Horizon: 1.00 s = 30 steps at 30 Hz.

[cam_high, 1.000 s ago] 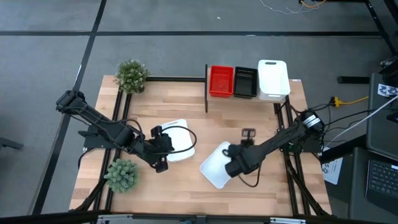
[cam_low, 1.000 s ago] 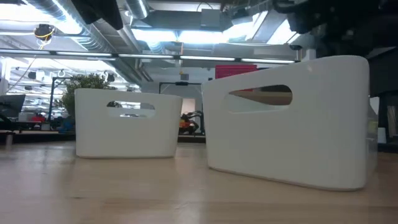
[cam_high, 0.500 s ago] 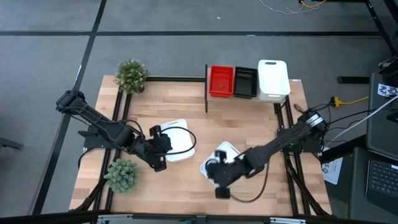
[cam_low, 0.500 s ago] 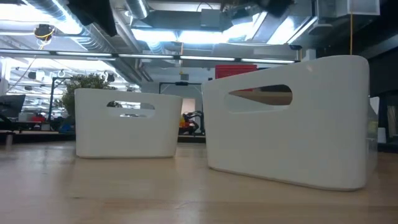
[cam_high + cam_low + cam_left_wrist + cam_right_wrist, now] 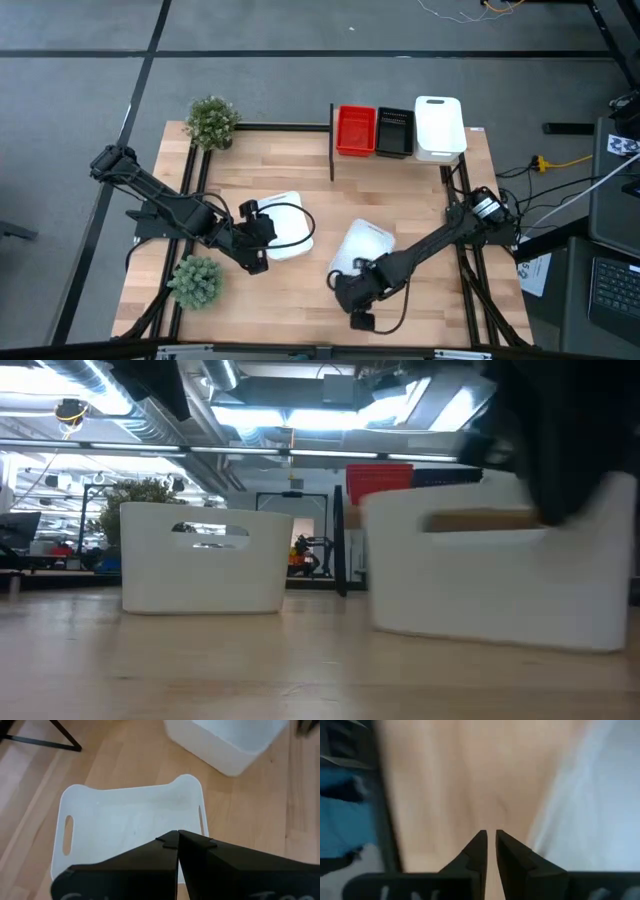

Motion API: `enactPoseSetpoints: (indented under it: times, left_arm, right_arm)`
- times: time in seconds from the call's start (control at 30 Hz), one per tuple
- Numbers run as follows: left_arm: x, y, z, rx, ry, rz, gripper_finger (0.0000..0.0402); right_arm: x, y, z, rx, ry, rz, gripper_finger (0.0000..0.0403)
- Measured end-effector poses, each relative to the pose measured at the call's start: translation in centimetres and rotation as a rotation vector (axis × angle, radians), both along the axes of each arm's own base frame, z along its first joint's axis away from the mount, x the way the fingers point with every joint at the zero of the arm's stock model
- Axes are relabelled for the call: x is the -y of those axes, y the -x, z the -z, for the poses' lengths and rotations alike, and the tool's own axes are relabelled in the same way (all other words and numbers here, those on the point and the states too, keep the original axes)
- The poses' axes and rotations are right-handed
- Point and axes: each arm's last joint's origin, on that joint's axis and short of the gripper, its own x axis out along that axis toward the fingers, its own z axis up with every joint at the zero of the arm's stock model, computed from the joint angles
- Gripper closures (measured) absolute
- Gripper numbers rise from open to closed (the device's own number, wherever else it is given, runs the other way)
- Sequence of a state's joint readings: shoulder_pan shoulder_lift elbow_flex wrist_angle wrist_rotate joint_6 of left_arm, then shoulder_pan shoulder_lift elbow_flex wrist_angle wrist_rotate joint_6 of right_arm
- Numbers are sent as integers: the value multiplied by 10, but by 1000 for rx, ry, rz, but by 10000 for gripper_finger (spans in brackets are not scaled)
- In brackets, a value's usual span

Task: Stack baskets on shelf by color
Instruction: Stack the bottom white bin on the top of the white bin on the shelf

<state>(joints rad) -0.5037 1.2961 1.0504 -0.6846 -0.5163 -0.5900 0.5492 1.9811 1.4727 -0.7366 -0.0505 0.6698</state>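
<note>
Two white baskets are seen on the wooden table. One white basket lies just in front of the left gripper, whose fingers are pressed together with nothing held. The other white basket lies just beside the right gripper, toward the shelf; its fingers are nearly closed and nothing is gripped. On the shelf, a red basket, a black basket and a white stack are lined up side by side.
</note>
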Motion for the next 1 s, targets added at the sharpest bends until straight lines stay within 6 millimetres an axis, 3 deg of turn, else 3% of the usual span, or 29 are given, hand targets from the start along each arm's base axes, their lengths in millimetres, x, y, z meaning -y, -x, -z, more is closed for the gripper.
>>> enactPoseSetpoints:
  times: [0.17, 0.27, 0.33, 0.5, 0.63, 0.87, 1.0]
  left_arm:
    - [0, 0, 0, 3, -10, -8, 402]
    - [-1, 0, 0, 7, -24, -18, 401]
    - [-1, 0, 0, 7, -24, -19, 401]
    - [-1, 1, 0, 0, -29, -19, 401]
    - [-2, 1, 0, 6, -44, -31, 401]
    - [-2, 1, 0, 7, -47, -34, 402]
    - [-2, 1, 1, 6, -48, -34, 401]
  right_arm:
    - [16, 33, 4, -253, 263, 148, 360]
    - [26, 50, -4, -339, 451, 219, 360]
    - [25, 54, -4, -354, 485, 200, 360]
    - [9, 59, -20, -279, 469, 15, 360]
    - [7, 65, -50, -153, 551, -61, 360]
    - [38, 102, -107, 12, 639, -29, 360]
    - [54, 115, -105, 143, 546, -29, 360]
